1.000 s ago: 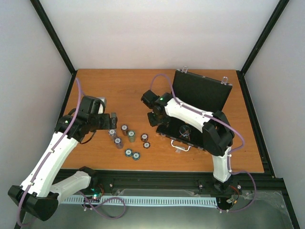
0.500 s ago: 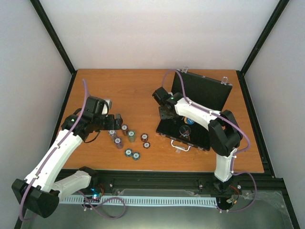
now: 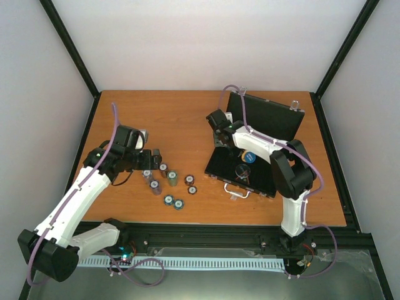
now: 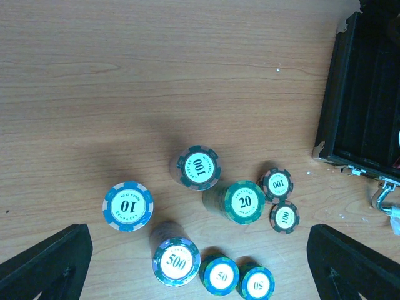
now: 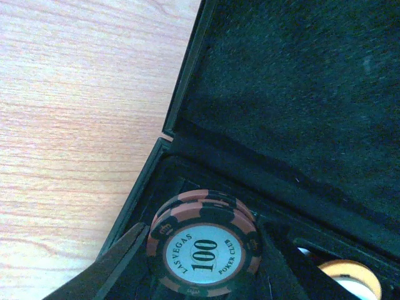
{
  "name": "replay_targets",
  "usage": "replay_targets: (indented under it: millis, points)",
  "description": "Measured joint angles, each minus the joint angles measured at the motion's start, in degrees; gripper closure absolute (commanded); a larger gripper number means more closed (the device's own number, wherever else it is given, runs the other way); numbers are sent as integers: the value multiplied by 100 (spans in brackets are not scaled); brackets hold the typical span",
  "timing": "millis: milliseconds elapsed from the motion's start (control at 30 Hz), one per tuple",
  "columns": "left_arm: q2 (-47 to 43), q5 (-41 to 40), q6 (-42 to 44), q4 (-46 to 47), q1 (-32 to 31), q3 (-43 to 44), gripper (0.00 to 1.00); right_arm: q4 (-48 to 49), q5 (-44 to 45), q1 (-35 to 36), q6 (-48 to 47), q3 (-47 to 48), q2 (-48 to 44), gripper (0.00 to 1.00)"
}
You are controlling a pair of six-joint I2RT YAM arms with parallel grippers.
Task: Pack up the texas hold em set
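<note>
right pincer (image 5: pixel 200 269) grips a stack of 100s (image 5: pixel 203 247) at the open case (image 5: pixel 300 94) corner; left pincer (image 4: pixel 197 250) gapes over loose stacks (image 4: pixel 244 201) on the bench (image 3: pixel 156 112). Chips look hard, slick, light; stacks probably shear, so pinch across rims, low

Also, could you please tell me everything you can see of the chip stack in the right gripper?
The chip stack is a short pile of round, plastic-looking chips, rims striped reddish-brown and black, white centre printed LAS VEGAS 100 POKER CLUB. It lies flat, face up, clamped between the fingers of the right gripper, in the far left corner of the open black case, beside the hinge. Its underside is hidden.
</note>
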Motion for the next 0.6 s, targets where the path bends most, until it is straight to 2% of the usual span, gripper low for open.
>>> replay_targets:
  millis: [600]
  points:
    - [39, -17, 4, -2, -2, 0, 3, 584, 111, -33, 83, -116, 592, 74]
